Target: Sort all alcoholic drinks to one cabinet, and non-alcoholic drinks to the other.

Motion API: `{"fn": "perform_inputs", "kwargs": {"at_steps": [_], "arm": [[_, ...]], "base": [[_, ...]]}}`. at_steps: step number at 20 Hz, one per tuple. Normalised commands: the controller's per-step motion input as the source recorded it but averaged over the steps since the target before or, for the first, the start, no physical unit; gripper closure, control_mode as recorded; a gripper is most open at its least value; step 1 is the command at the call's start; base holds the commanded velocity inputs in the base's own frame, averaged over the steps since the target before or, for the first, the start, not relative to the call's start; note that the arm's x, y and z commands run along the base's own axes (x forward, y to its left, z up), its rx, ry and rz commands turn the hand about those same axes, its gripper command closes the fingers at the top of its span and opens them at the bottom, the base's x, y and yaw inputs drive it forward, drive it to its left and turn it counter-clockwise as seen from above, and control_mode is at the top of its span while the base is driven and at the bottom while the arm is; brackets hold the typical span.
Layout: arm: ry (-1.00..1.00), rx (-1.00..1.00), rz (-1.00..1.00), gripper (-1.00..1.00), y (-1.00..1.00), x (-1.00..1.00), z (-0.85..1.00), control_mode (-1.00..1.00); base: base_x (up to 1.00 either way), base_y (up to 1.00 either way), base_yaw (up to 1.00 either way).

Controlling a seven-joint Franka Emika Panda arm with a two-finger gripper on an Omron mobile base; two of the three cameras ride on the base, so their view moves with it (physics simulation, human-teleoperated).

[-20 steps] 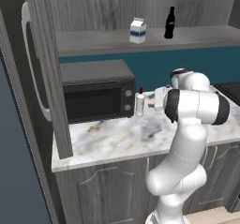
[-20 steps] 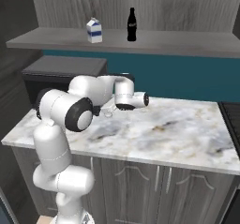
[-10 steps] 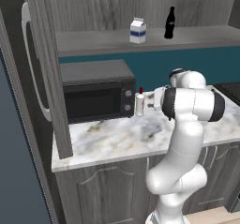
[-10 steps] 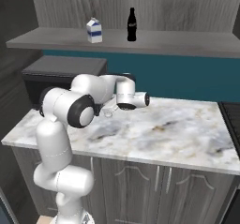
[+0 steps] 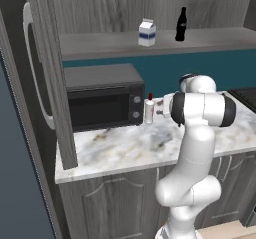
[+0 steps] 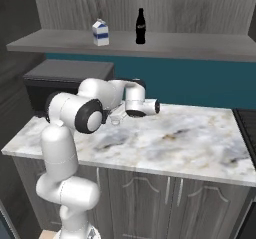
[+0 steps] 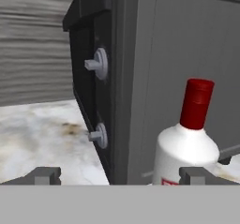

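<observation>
One alcoholic drink, a slim white bottle with a red cap (image 5: 149, 110), stands on the marble counter right beside the microwave (image 5: 100, 98). My gripper (image 5: 161, 108) hovers just right of it, open and holding nothing. In the hand view the bottle (image 7: 187, 148) rises close ahead, in line with the right fingertip (image 7: 194, 174) rather than between the jaws, and my gripper (image 7: 119, 175) faces the microwave's corner. The non-alcoholic drinks stand up on the open cabinet shelf (image 5: 100, 47): the white milk carton with a blue band (image 5: 146, 33) (image 6: 100, 32) and the black cola bottle (image 5: 181, 24) (image 6: 140, 26).
The microwave's side (image 7: 178, 54) and its two knobs (image 7: 99, 63) are right in front of the hand. An open cabinet door (image 5: 50, 73) hangs at the left, over the counter's end. The marble counter (image 6: 190, 143) runs on to the right, with a dark stovetop (image 5: 245, 95) at its far end.
The arm has edged slightly left, bringing the open gripper nearer the red-capped bottle. The drinks have not moved.
</observation>
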Motion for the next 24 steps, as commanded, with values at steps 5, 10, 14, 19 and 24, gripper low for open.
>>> {"fn": "perform_inputs", "kwargs": {"at_steps": [5, 10, 14, 19, 24], "arm": [[0.0, 0.01, 0.0, -1.0, 0.0, 0.08, -0.04, -1.0], [0.0, 0.02, 0.0, -1.0, 0.0, 0.18, -0.02, -1.0], [0.0, 0.01, 0.0, -1.0, 0.0, 0.14, -0.01, -1.0], [0.0, 0.01, 0.0, -1.0, 0.0, 0.19, -0.05, -1.0], [0.0, 0.0, 0.0, -1.0, 0.0, 0.2, -0.07, -1.0]], "base": [[0.0, 0.0, 0.0], [0.0, 0.0, 0.0], [0.0, 0.0, 0.0], [0.0, 0.0, 0.0], [0.0, 0.0, 0.0]]}}
